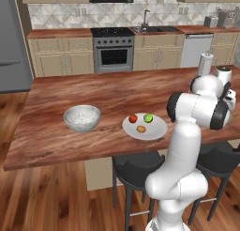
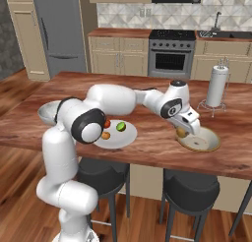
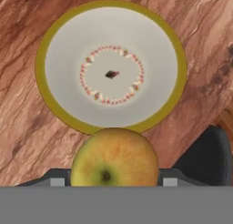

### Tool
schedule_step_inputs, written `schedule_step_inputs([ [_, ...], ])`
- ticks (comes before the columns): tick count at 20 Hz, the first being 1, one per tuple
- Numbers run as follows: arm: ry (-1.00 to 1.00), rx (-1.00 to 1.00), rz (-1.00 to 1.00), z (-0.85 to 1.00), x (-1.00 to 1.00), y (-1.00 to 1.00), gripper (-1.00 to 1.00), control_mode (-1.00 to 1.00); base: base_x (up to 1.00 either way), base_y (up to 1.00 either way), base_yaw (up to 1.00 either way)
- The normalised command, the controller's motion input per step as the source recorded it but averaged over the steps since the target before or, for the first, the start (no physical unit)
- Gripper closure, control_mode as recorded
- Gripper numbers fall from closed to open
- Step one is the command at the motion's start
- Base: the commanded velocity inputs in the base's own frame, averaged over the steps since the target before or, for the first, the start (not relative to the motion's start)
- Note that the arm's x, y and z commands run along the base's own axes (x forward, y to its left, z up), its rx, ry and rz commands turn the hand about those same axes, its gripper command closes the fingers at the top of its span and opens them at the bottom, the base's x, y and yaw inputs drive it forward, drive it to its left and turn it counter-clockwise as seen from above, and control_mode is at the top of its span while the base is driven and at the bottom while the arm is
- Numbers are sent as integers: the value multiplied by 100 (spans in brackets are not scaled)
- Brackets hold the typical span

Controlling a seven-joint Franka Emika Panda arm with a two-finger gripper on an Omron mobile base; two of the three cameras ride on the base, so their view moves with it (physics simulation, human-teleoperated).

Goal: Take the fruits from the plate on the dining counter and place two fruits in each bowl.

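Note:
My gripper [image 2: 183,130] is shut on the yellow-green fruit [image 2: 181,133], holding it just above the near rim of the shallow beige bowl [image 2: 204,142] at the right of the dining counter [image 2: 147,101]. In the hand view the fruit [image 3: 114,157] fills the space between my fingers, and the beige bowl [image 3: 68,45] below holds no fruit. The white plate [image 1: 157,127] carries a red fruit [image 1: 133,118], a bright green fruit [image 1: 148,118] and an orange fruit [image 1: 141,129]. The deep grey bowl [image 1: 82,118] stands left of the plate.
A paper towel holder [image 2: 216,86] stands on the counter behind the beige bowl. Dark stools [image 2: 191,188] sit under the counter's near edge; one stool [image 3: 209,155] shows in the hand view. My arm [image 2: 118,99] reaches across above the plate.

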Motion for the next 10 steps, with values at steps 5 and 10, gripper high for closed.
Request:
schedule_step_inputs([
  [5,-2,0,0,-19,23,-23,100,-100,0,0,0],
  [10,0,0,0,-4,45,-23,100,-100,0,0,0],
])
